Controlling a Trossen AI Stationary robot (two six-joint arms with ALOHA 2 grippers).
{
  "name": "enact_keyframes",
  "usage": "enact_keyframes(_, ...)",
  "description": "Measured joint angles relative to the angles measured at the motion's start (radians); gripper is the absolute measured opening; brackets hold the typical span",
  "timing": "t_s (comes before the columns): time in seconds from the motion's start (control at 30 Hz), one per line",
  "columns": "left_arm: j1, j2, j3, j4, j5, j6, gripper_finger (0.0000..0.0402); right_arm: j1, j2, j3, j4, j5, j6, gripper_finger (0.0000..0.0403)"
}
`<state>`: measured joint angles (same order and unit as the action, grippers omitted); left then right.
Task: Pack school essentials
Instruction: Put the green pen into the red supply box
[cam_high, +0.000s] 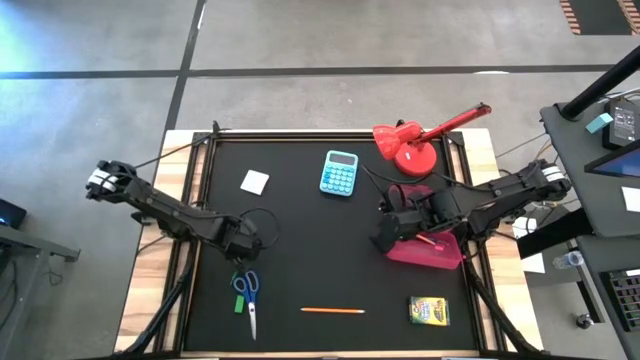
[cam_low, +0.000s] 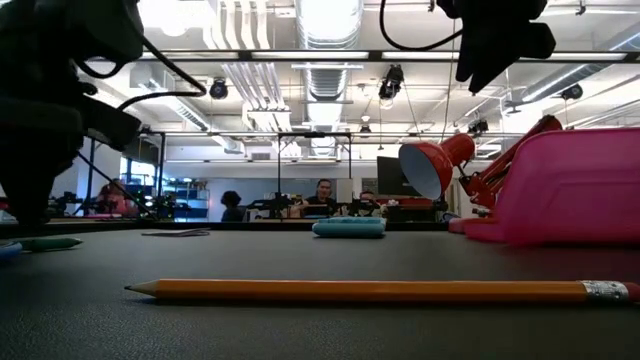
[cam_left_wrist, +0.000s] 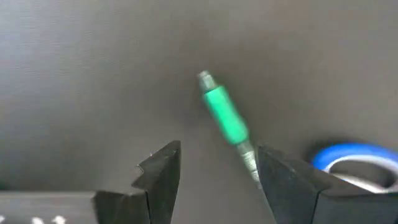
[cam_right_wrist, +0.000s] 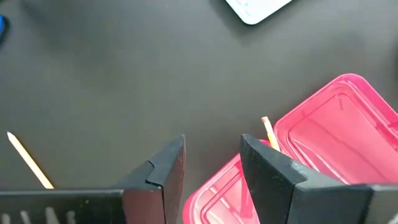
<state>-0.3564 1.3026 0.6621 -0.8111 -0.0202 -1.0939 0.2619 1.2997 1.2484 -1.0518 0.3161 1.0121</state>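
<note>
Two dark angular fingers of left gripper (cam_left_wrist: 214, 180) spread apart, empty, above matte black table (cam_high: 300, 220). Smooth green pen (cam_left_wrist: 224, 115) just beyond fingertips, beside glossy blue-handled scissors (cam_left_wrist: 351, 158). Right gripper (cam_right_wrist: 211, 168) parted, empty, over glossy pink plastic box (cam_right_wrist: 336, 134) holding thin orange pencil (cam_right_wrist: 268, 132).

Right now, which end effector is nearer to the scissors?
Left. The left end effector hangs just above the scissors, near their blue handles. The right end effector is far across the table, over the pink box.
</note>
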Motion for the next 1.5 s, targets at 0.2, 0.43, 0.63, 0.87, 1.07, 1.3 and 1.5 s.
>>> enact_keyframes(0.2, -0.028, 0.067, 0.001, 0.066, -0.039, -0.049, 0.0189, 0.0, 0.014, -0.001, 0.017, 0.0, -0.019, 0.014)
enact_keyframes(0.43, -0.032, 0.117, 0.008, 0.058, -0.062, -0.079, 0.0188, 0.002, 0.042, 0.001, 0.027, -0.001, -0.033, 0.0139)
enact_keyframes(0.63, -0.033, 0.124, 0.008, 0.072, -0.06, -0.071, 0.0135, 0.002, 0.055, -0.001, 0.037, -0.001, -0.042, 0.0137)
enact_keyframes(0.87, -0.033, 0.12, 0.007, 0.08, -0.072, -0.017, 0.0022, 0.002, 0.059, -0.001, 0.036, -0.001, -0.048, 0.0137)
enact_keyframes(1.07, -0.03, 0.105, 0.034, 0.097, -0.131, 0.041, 0.0026, 0.002, 0.059, -0.001, 0.036, -0.001, -0.048, 0.0137)
enact_keyframes(1.3, -0.021, 0.056, 0.172, 0.127, -0.241, 0.179, 0.0022, 0.002, 0.059, -0.001, 0.039, -0.002, -0.048, 0.0137)
enact_keyframes(1.5, 0.009, 0.019, 0.284, 0.296, -0.32, 0.333, 0.0022, 0.002, 0.058, -0.001, 0.1, -0.005, -0.048, 0.0137)
